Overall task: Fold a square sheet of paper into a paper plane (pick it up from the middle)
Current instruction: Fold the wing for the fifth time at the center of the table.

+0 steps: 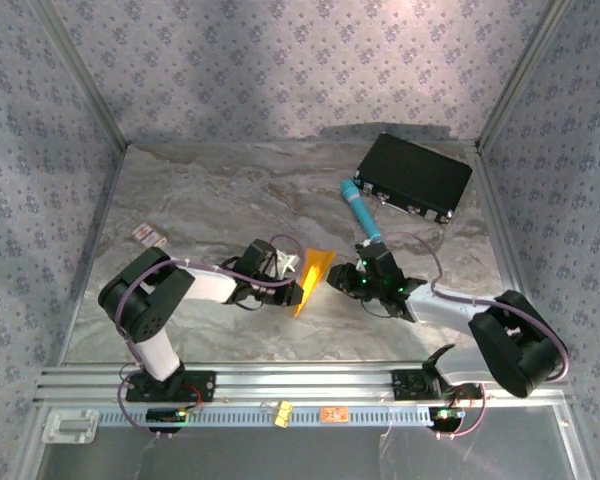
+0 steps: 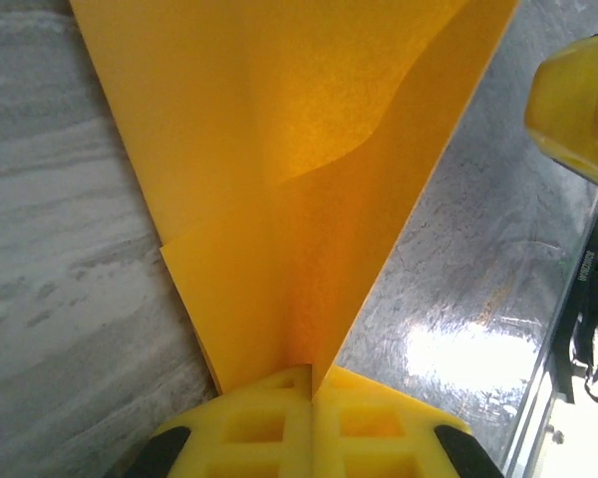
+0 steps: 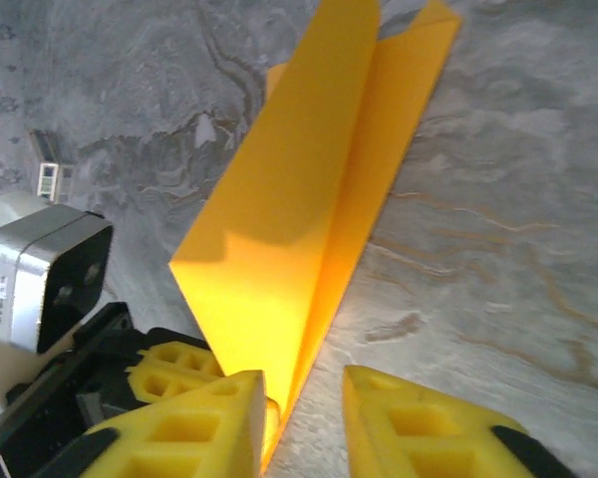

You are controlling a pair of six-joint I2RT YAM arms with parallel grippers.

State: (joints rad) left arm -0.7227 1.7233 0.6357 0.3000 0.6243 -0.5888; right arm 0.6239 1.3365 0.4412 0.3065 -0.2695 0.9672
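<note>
Step in hand: well into the folding, by the look of it. The paper plane is already a long wedge with a centre crease, and the arms seem to be at a hand-over or a press along that crease.
Where the plane is: in the middle of the marble table, between the two wrists, standing up on edge, not lying flat. Whether its lower tip touches the table cannot be told.
Left gripper: clamped tight on the narrow end, with the yellow fingers pinched together and the paper fanning up and away from them.
Right gripper: jaws narrowly apart and holding nothing. The plane's near end is still beyond the fingertips, not between them.
Next move, as a judgement: the right gripper should close squarely over the crease before the left lets go. A skewed bite would likely twist the layers or spring the fold open.
Paper: thin, matte, bright orange-yellow. Light glows through the single layers, and it goes darker where the flaps overlap.
Shape: two wings meet in a sharp V-shaped valley, and one inner flap curls loosely, not pressed down.
Fingers: blocky yellow pads with square cut-outs.
Table surface: grey veined marble pattern, glossy, throwing back a bright glare.
Bystanders: a teal pen-like cylinder lies close behind the right gripper, a black case sits at the far right, and a small white-and-red card lies at the left, the last two well apart from the action.
</note>
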